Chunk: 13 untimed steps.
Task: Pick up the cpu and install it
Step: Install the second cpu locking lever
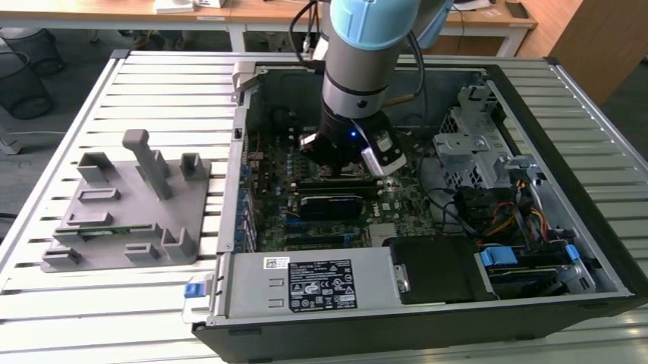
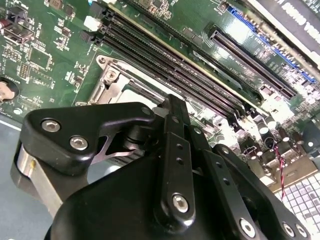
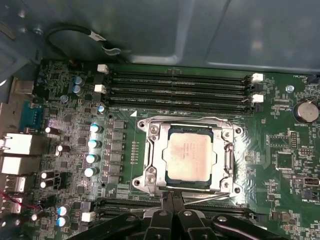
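The cpu [image 3: 189, 156] lies flat in its socket on the green motherboard [image 3: 280, 150], silver top up, with the metal socket frame [image 3: 150, 150] around it. In the first wrist view my gripper [image 3: 173, 196] stands at the socket's edge, fingers pressed together with nothing between them, their tips just beside the frame and a thin metal lever [image 3: 210, 197]. The second wrist view shows the gripper [image 2: 171, 106] from behind, over the same socket frame [image 2: 111, 80]. In the exterior view the gripper [image 1: 350, 171] reaches down into the open computer case [image 1: 526, 98].
Black memory slots [image 3: 180, 87] run along both sides of the socket. Capacitors [image 3: 92, 145] and rear ports [image 3: 17, 145] flank it. A power supply [image 1: 314, 284], drive cage [image 1: 476, 144] and cables [image 1: 506, 220] crowd the case. A grey fixture [image 1: 132, 205] sits on the slatted table.
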Available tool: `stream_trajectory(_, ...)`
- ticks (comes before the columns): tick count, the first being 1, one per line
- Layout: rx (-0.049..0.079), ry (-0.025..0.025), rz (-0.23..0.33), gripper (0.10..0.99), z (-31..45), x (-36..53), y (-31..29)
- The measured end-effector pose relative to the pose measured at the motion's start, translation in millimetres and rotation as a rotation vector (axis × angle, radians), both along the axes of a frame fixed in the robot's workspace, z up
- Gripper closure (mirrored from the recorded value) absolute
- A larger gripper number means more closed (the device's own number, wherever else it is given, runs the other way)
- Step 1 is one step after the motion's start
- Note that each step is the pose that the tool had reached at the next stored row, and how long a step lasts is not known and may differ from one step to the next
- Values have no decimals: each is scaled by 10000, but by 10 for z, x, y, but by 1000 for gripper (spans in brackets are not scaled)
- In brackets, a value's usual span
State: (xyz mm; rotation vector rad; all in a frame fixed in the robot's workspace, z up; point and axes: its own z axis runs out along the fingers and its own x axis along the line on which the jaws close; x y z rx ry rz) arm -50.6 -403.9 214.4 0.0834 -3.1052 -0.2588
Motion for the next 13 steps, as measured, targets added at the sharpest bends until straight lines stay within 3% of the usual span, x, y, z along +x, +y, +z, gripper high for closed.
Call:
stream_trajectory(7,47,3,0,980,-17,-11,-31)
stream_trajectory(13,230,3,-1,980,-23,-38,-68)
